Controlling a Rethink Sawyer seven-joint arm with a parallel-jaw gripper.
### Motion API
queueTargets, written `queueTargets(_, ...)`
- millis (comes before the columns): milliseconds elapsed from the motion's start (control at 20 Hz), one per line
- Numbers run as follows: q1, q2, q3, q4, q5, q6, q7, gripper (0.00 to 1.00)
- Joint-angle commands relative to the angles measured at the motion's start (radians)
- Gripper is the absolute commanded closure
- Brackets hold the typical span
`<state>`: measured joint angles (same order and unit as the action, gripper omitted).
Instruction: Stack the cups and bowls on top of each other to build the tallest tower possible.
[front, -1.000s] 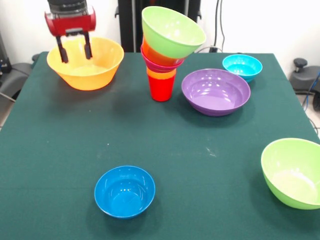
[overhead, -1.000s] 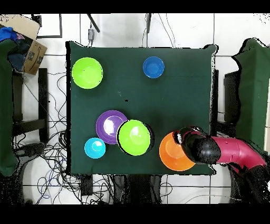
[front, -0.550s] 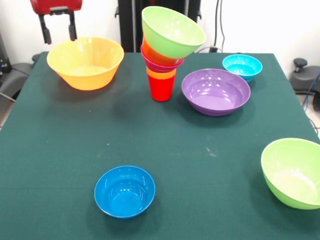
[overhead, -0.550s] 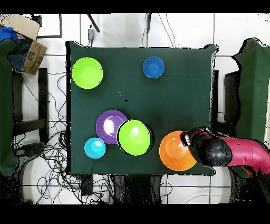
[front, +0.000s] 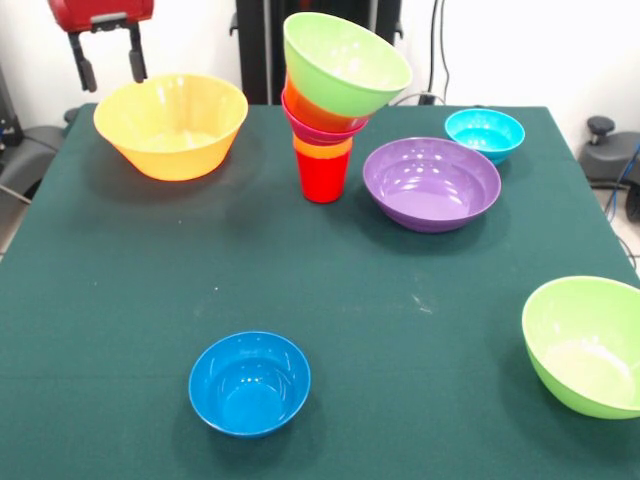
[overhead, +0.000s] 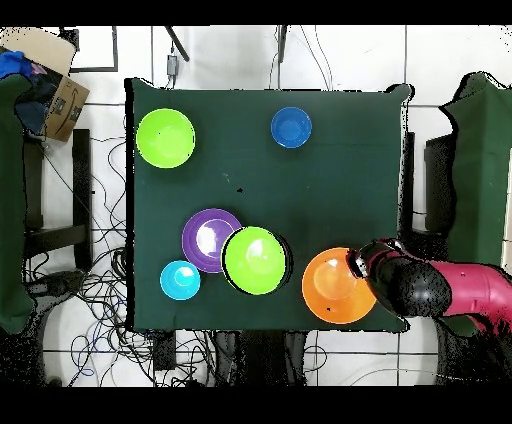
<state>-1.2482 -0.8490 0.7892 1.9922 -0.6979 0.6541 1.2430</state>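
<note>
A: Bench?
B: Dark green cloth cover, square from overhead.
A: Behind it?
B: White wall, black upright post, cables hanging at right.
A: Floor?
B: Pale tiles with dark joints, loose cables tangled beside the bench.
A: Anything else?
B: Cardboard box at the overhead view's top-left corner, dark frame along that side.

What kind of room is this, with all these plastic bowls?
Probably a robotics lab. A red robot arm stands at a green-clothed table, loose cables sprawl over the tiled floor, and a cardboard box sits nearby.
</note>
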Motion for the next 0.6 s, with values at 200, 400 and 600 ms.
queueTargets(200, -0.023, 0.076, 0.095, 0.035, -0.117, 0.123, -0.411, 0.0)
queueTargets(400, -0.046, 0.088, 0.107, 0.051, -0.128, 0.089, -0.403, 0.0)
queueTargets(600, -0.052, 0.111, 0.104, 0.044, -0.145, 0.063, -0.372, 0.0)
